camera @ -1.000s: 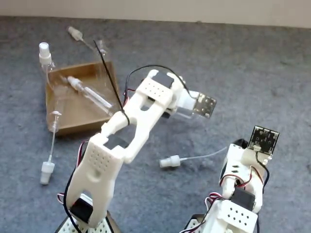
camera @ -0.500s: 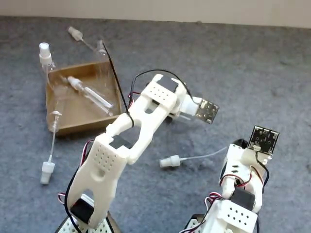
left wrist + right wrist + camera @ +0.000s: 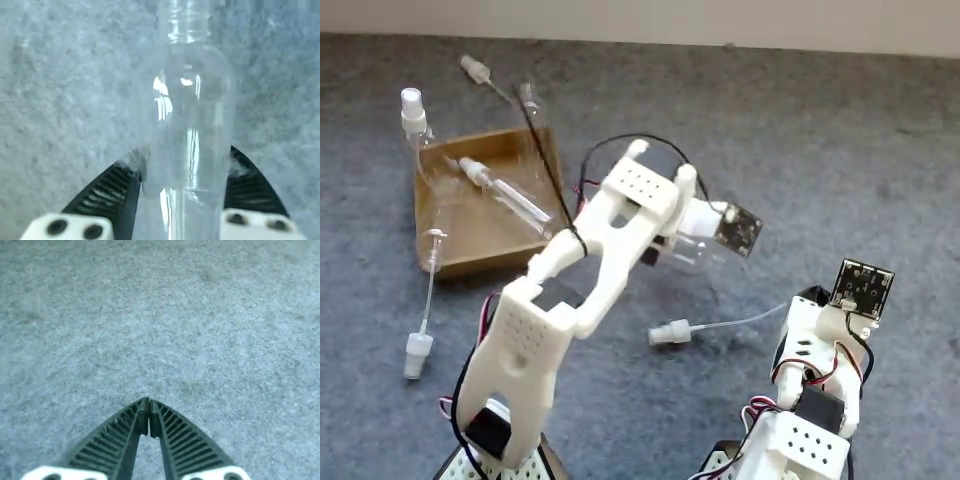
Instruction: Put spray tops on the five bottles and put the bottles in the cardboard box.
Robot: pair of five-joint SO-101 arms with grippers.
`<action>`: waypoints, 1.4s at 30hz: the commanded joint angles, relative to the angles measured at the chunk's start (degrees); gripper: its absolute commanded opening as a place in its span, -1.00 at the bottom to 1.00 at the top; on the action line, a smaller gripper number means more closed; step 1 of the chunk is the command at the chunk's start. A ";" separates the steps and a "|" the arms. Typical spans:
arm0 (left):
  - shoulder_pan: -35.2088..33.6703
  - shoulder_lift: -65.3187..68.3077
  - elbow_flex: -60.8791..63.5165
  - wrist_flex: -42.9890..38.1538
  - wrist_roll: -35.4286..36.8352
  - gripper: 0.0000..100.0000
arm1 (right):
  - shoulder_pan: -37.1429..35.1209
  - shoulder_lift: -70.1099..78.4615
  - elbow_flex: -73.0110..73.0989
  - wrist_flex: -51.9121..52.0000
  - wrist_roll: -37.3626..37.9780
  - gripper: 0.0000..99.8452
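Observation:
My left gripper (image 3: 184,157) is shut on a clear bottle (image 3: 190,95) that has no spray top, its threaded neck pointing away from the wrist. In the high view this bottle (image 3: 688,254) hangs under the left arm's wrist over the carpet, right of the cardboard box (image 3: 440,258). A bottle with a spray top (image 3: 500,192) lies inside the box. Another capped bottle (image 3: 413,113) stands at the box's far left corner. A loose spray top (image 3: 669,333) with its tube lies near the right arm (image 3: 817,372). My right gripper (image 3: 149,405) is shut and empty, low over bare carpet.
A spray top (image 3: 418,348) with a long tube lies left of the box's front. Another spray top (image 3: 474,68) and a clear uncapped bottle (image 3: 529,98) are behind the box. A black cable (image 3: 546,165) runs over the box's right wall. Grey carpet lies open at the right.
The left arm's wrist swung slightly right, then back and a little toward the front, and the gripper closed on the bottle. The right arm has not moved.

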State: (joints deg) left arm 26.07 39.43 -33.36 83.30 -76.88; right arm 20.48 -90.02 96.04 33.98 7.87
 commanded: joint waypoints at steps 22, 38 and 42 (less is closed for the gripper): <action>-7.43 -35.82 8.31 17.41 34.37 -0.83 | -8.66 -0.57 6.64 0.13 1.05 -0.99; -24.66 -73.80 48.92 13.36 34.29 -0.83 | -19.03 -0.13 -19.74 21.85 18.55 -0.72; -28.18 -80.57 58.68 7.65 34.29 -0.83 | -26.24 -0.13 -26.68 27.74 25.23 -0.72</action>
State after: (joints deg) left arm 1.36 -33.98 18.33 96.31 -43.30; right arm 0.88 -90.02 78.81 56.66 27.21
